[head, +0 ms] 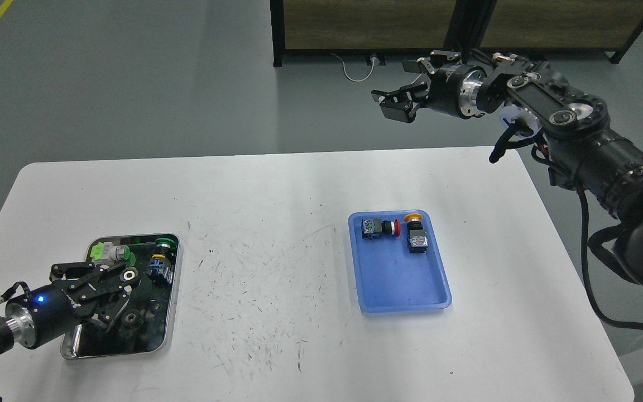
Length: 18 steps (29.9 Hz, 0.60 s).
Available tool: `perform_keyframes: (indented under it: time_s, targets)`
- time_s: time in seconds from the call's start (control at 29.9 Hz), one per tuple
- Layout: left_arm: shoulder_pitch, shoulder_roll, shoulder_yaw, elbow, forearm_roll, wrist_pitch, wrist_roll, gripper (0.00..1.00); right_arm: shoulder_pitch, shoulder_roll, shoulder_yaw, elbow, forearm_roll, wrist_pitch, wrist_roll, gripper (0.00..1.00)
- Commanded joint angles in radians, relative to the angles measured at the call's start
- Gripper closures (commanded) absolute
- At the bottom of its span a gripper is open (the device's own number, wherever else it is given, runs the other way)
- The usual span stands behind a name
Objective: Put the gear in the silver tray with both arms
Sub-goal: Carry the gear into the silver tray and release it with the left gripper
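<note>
The silver tray lies at the table's front left. A small dark gear lies on its dark bottom near the front. My left gripper hangs low over the tray's middle, just behind the gear. Its jaws are spread and nothing shows between them. One fingertip carries a small silver round piece. My right gripper is raised high beyond the table's far right edge, open and empty.
A green-and-white push button and a green-capped switch lie at the silver tray's back. A blue plastic tray right of centre holds a red-capped button and a yellow-capped one. A dark cabinet stands behind.
</note>
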Motion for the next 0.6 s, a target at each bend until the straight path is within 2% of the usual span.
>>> perform_keyframes:
  time_s: [0.0, 0.57]
  targets:
    - [0.016, -0.016, -0.001, 0.028, 0.0, 0.005, -0.001, 0.71, 0.002, 0.019, -0.001, -0.015, 0.001, -0.002, 0.0, 0.12]
    - [0.039, -0.149, -0.005, 0.198, -0.017, 0.0, -0.018, 0.64, 0.006, 0.068, -0.005, -0.052, -0.002, -0.004, 0.0, 0.12]
